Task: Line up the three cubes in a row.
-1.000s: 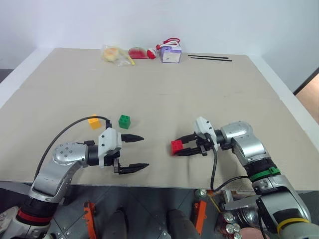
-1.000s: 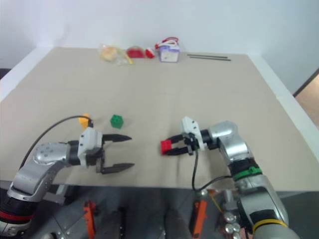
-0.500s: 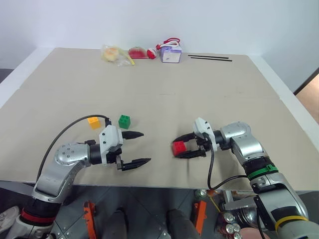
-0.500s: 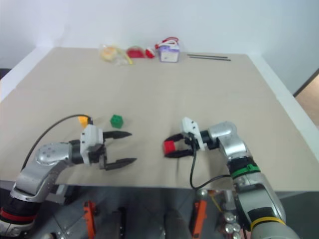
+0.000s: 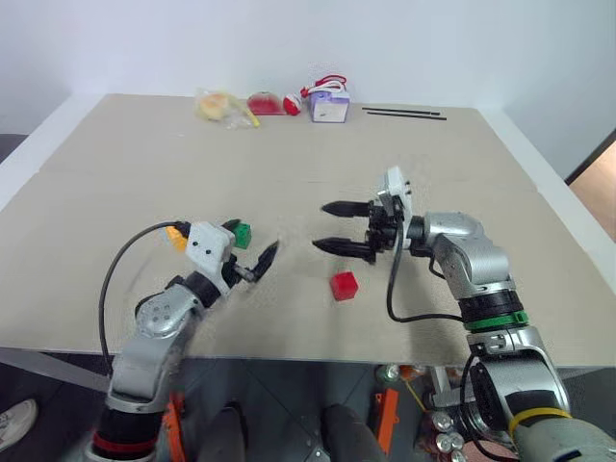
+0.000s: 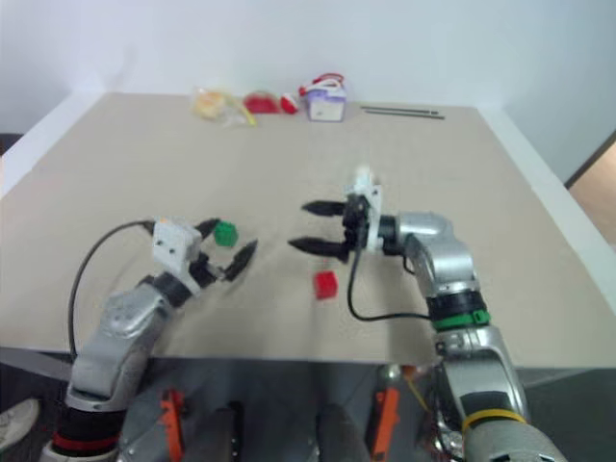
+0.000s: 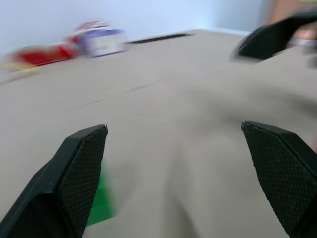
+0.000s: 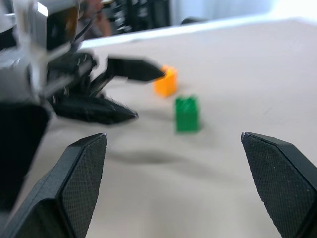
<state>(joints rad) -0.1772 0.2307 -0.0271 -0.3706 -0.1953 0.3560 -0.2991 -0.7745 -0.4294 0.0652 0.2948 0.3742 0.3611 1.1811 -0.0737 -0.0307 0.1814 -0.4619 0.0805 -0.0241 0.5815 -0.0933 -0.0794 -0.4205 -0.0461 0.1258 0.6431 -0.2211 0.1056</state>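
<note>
I see my right gripper (image 5: 333,227) spread wide and empty above the table (image 5: 135,164), the red cube (image 5: 344,285) lying free just below it. My left gripper (image 5: 252,248), also spread, sits beside the green cube (image 5: 242,234); the yellow-orange cube (image 5: 177,235) lies just past that.

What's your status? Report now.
Both grippers open, left, right. Red cube on table, apart from green cube and yellow-orange cube. Nothing between.
</note>
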